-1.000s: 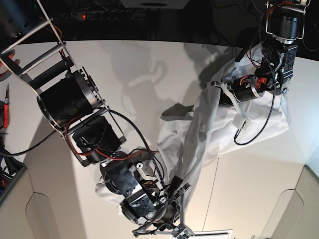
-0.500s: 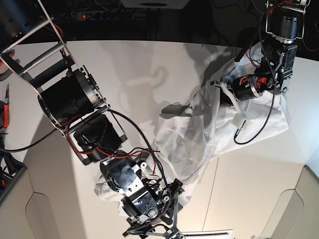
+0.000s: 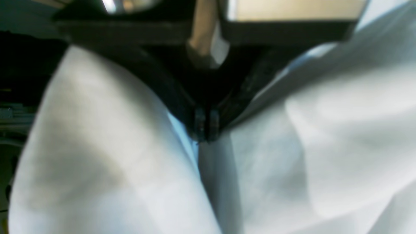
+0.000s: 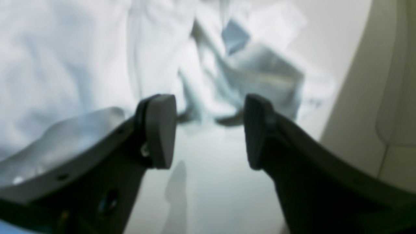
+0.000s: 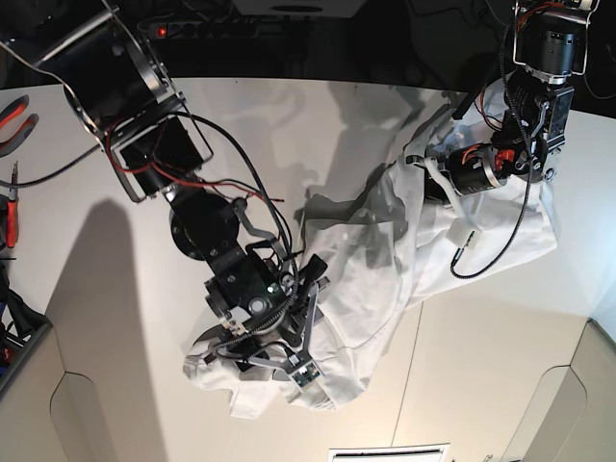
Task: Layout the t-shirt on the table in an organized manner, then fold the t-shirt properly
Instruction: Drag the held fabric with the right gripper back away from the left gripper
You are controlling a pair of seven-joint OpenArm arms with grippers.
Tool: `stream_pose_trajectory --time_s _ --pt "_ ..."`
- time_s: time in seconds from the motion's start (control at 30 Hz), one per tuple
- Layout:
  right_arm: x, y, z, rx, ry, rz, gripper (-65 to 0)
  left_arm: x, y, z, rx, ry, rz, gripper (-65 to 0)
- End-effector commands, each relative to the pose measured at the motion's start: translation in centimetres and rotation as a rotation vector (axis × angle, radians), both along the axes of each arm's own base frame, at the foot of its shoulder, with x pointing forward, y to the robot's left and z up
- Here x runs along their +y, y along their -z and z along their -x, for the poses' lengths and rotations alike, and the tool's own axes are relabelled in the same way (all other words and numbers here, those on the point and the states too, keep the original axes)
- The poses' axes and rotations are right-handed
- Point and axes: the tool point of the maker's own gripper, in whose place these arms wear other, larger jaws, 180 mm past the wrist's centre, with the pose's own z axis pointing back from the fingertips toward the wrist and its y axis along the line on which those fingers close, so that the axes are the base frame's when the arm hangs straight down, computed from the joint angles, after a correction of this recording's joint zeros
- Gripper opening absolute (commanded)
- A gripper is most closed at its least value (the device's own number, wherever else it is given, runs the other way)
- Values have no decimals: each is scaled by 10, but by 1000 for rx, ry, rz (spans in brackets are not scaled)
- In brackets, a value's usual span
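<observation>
- t-shirt (image 5: 385, 260): white, crumpled, strung diagonally across the worktop (image 5: 241, 135) from far right down to the near middle; not laid flat yet, no fold started
- far-right end is lifted off the worktop, near end bunched in a heap on the surface
- left tool (image 3: 205, 125): fingers together, clamped on a pinch of t-shirt cloth, fabric draping down both sides of it in the left wrist view; looks held up there to keep one edge raised for spreading
- right tool (image 4: 208, 130): fingers apart, nothing between them, bare worktop below the gap
- right tool sits at the near heap; in the right wrist view the rumpled cloth lies just beyond and to the left of the fingertips, apart from the pads
- judgement: right tool is free to take a new hold on the near end, probably a hem or corner, so both arms can stretch the shirt out
- which part of the shirt each end is: cannot tell, too wrinkled
</observation>
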Motion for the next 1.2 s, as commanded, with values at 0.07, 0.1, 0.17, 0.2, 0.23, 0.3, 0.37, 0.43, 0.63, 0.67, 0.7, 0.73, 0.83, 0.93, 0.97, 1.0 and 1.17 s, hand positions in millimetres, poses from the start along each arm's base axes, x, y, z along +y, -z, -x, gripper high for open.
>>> stream_pose_trajectory --time_s 0.07,0.1,0.17,0.2,0.23,0.3,0.37,0.43,0.63,0.67,0.7,0.73,0.83,0.93,0.97,1.0,1.17 --pt "3 3 13 5 -21 -56 -336 9 9 9 41 27 -62 -650" --pt "5 12 22 38 -29 -78 -336 9 9 8 40 27 -62 -650" --pt "14 28 40 103 -49 -152 -336 9 8 8 38 27 -62 -650" --pt "18 35 49 132 -58 -195 -336 8 8 7 38 27 -61 -650" --pt "22 40 56 155 -59 -231 -336 9 8 7 38 27 -62 -650" --pt "26 48 68 186 -56 -287 -336 9 8 8 39 27 -62 -650" --pt "29 51 77 211 -50 -355 -336 9 8 8 39 27 -62 -650" --pt "30 50 83 222 -42 -427 -336 9 8 8 39 27 -62 -650" --pt "32 39 84 232 -31 -599 -336 8 7 6 35 26 -61 -650" --pt "32 37 83 227 -32 -609 -336 8 7 6 34 26 -61 -650" --pt "33 36 83 223 -33 -618 -336 8 7 5 32 25 -60 -650" --pt "36 36 83 225 -31 -633 -336 8 6 4 29 23 -59 -650" --pt "44 36 84 232 -32 -659 -336 8 6 4 27 23 -59 -650" --pt "53 41 88 251 -27 -673 -336 8 6 4 27 23 -59 -650" --pt "54 44 89 261 -26 -673 -336 8 6 4 28 23 -59 -650" --pt "55 46 90 269 -23 -674 -336 8 6 4 28 23 -59 -650" --pt "53 60 96 305 -9 -657 -372 8 6 4 27 23 -59 -650"
